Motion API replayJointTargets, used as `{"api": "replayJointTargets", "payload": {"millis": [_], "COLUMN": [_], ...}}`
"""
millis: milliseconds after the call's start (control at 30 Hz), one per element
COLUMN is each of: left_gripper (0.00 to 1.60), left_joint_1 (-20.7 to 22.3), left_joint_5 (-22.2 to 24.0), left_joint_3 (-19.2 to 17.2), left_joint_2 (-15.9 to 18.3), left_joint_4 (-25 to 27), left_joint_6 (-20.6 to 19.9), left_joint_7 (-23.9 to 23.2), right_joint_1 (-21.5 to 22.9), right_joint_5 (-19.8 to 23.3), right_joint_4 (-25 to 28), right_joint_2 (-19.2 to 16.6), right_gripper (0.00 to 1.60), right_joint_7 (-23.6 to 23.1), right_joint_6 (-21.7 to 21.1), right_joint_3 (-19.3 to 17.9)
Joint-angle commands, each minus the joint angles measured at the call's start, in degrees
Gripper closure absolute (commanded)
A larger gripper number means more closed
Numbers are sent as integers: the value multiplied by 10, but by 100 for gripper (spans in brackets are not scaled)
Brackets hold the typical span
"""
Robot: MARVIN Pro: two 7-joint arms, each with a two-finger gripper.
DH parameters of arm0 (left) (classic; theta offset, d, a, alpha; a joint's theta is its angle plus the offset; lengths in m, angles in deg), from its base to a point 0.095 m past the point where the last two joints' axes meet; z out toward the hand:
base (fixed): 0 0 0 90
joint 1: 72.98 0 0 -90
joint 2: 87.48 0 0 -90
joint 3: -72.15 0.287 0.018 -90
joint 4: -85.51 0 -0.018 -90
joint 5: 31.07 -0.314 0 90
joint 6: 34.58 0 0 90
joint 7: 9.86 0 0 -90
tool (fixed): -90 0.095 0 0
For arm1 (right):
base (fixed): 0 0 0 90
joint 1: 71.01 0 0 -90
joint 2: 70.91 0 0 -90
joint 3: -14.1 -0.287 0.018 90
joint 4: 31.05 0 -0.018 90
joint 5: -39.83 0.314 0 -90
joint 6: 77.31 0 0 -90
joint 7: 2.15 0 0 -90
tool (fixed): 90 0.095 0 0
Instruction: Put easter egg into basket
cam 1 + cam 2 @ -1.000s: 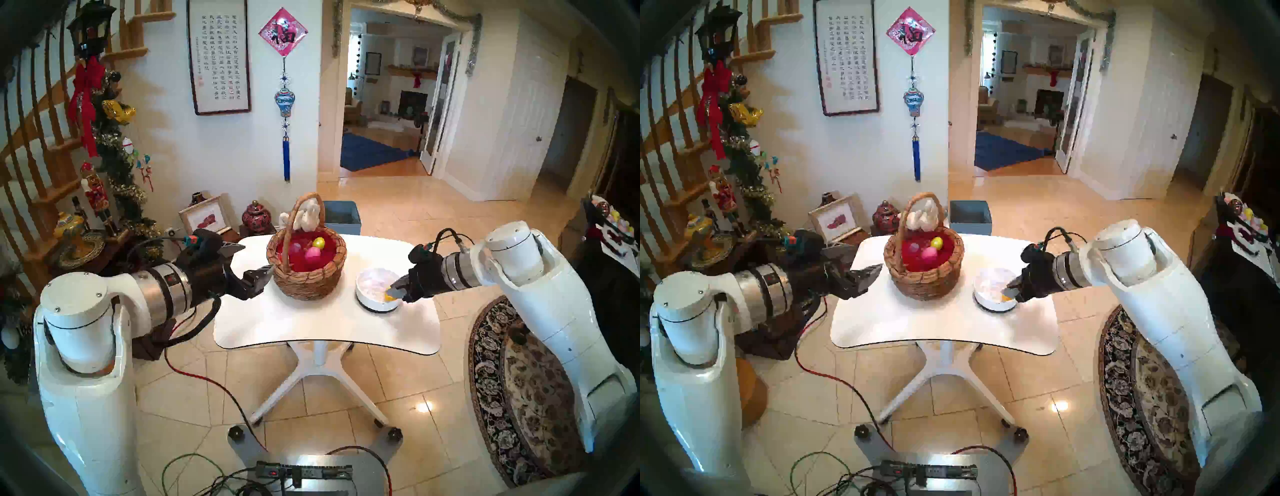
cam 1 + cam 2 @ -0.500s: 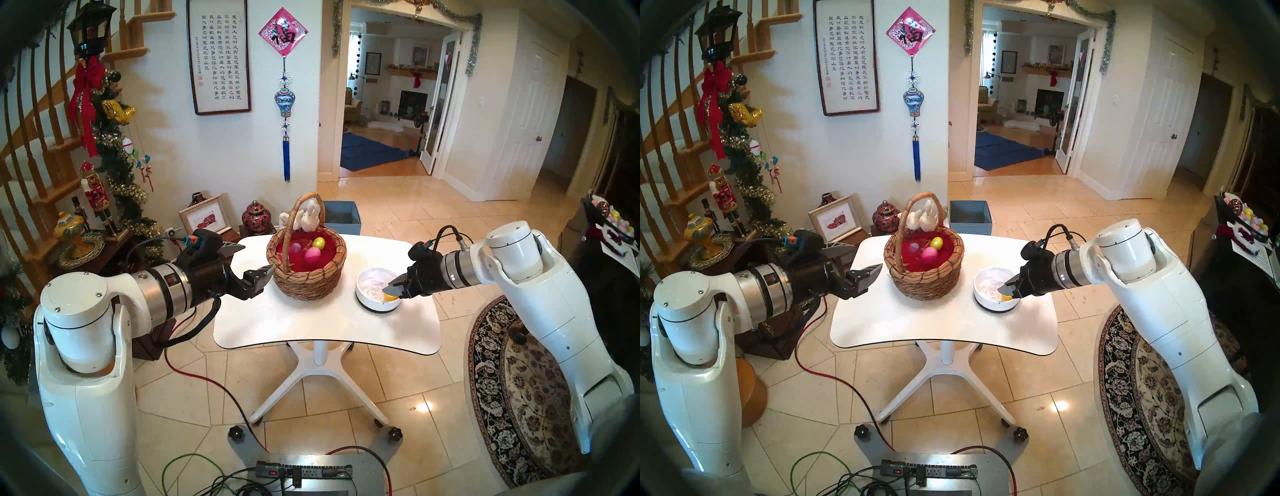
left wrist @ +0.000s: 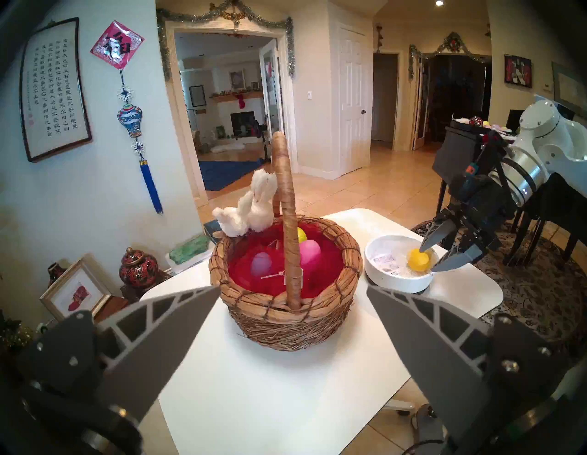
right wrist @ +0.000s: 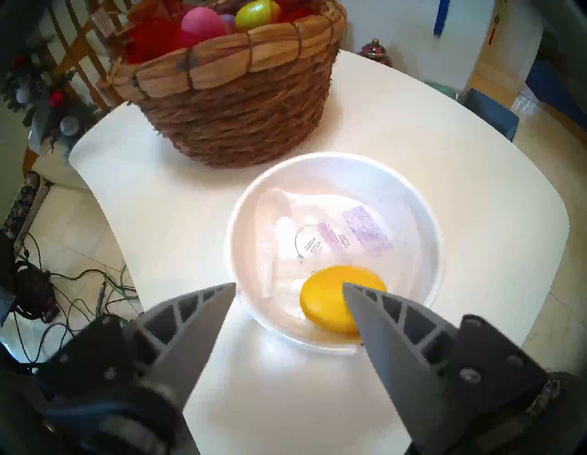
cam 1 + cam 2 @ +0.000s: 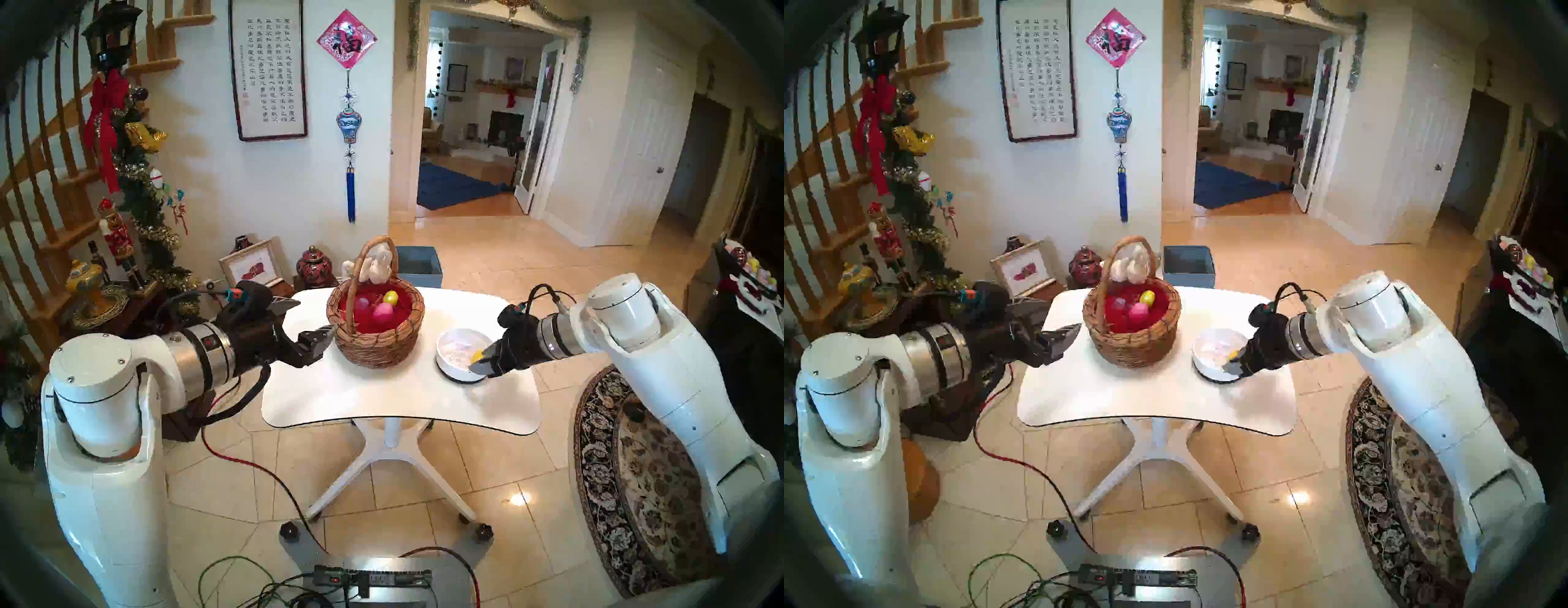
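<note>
Head views: we count one basket (image 5: 375,327) on the table (image 5: 382,399), holding three eggs, and one white bowl (image 5: 454,369) with one yellow egg (image 5: 477,355). Left wrist view: the left gripper (image 3: 292,295) stands spread wide, empty, before the basket. Right wrist view: the right gripper (image 4: 289,287) is parted over the bowl's near rim; the yellow egg lies in the bowl, unclamped.

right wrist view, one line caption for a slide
Open right gripper over the yellow egg in the white bowl.
</note>
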Motion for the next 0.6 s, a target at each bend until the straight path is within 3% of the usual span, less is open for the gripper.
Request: {"api": "replayJointTargets", "payload": {"millis": [0, 233, 433, 567], "left_gripper": [0, 0, 0, 0], "left_joint_1": [1, 1, 1, 1], "left_joint_5": [0, 0, 0, 0], "left_joint_3": [1, 1, 1, 1], "left_joint_2": [1, 1, 1, 1], "left_joint_4": [3, 3, 3, 3], "left_joint_6": [0, 0, 0, 0], "left_joint_7": [0, 0, 0, 0], "right_joint_1": [6, 5, 4, 3], "right_joint_5": [-5, -10, -9, -7], "right_joint_4": [6, 10, 10, 8], "right_joint_2": [-6, -6, -6, -5], "right_gripper": [30, 26, 6, 7], "right_joint_7": [4, 8, 7, 8], "right_joint_6": [4, 1, 0, 0], "right_joint_3": [-7, -7, -8, -10]}}
